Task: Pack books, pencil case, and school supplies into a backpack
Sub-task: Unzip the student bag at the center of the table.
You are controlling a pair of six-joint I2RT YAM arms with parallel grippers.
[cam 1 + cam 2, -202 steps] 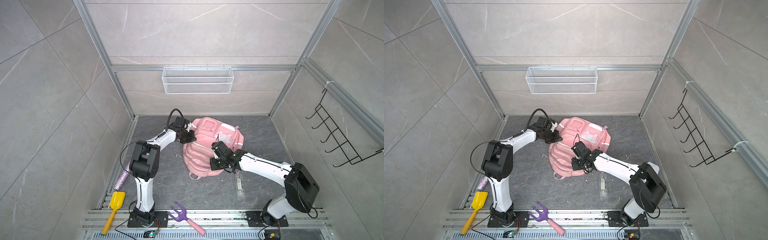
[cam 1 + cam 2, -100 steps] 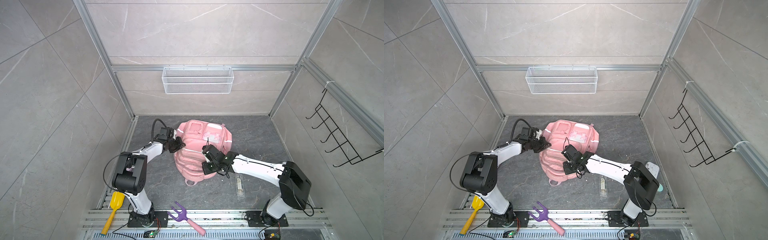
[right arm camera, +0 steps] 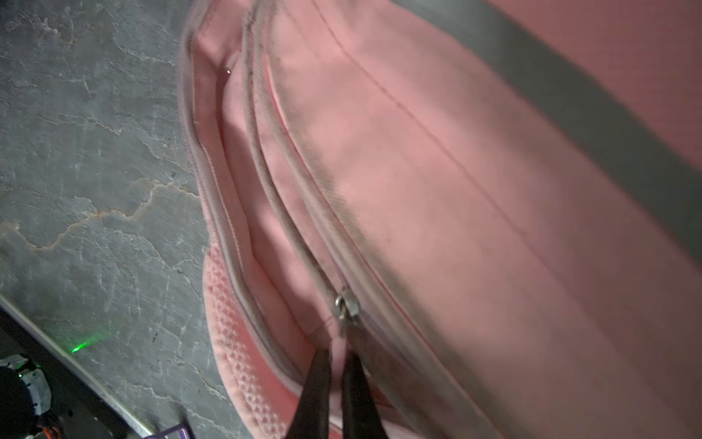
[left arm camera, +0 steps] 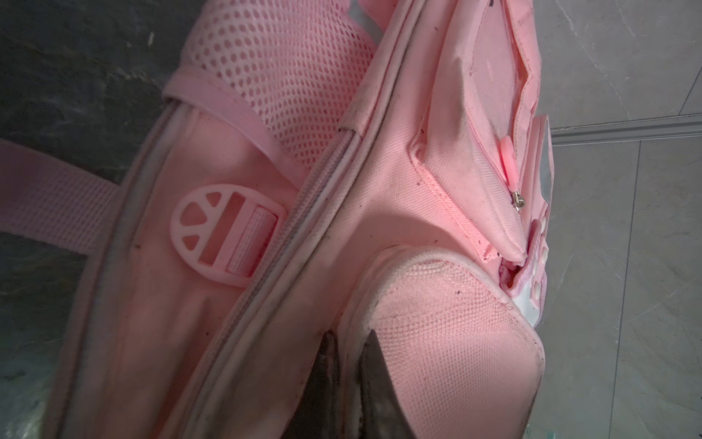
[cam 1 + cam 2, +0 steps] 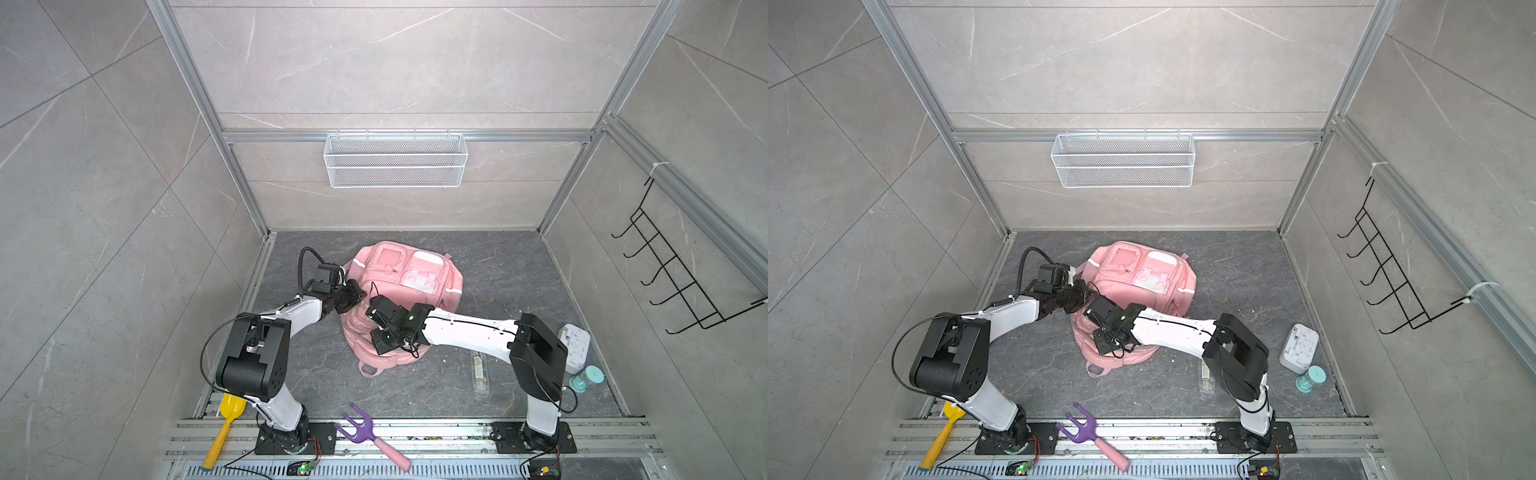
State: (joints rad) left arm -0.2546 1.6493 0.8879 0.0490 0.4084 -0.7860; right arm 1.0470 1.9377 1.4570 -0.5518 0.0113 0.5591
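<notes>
The pink backpack (image 5: 409,276) (image 5: 1142,274) lies on the dark floor between both arms. My left gripper (image 5: 353,297) (image 4: 349,338) is shut on the pink piped edge of the backpack's (image 4: 380,182) rounded pocket. At the backpack's near side, my right gripper (image 5: 380,343) (image 3: 338,355) is shut on the pink pull tab of the metal zip slider (image 3: 347,304). The school supplies (image 5: 480,370) (image 5: 1206,374), a slim clear packet, lie on the floor to the right of the backpack, under the right arm. The books and the pencil case are out of view.
A purple fork (image 5: 365,432) and a yellow scoop (image 5: 224,419) lie by the front rail. A white boxy device (image 5: 575,347) and a small teal jar (image 5: 586,378) stand at the right. A wire basket (image 5: 395,160) hangs on the back wall, a hook rack (image 5: 681,282) on the right wall.
Both grippers and the backpack have shifted left and toward the front. The right gripper has travelled left along the backpack with the zip pull in it.
</notes>
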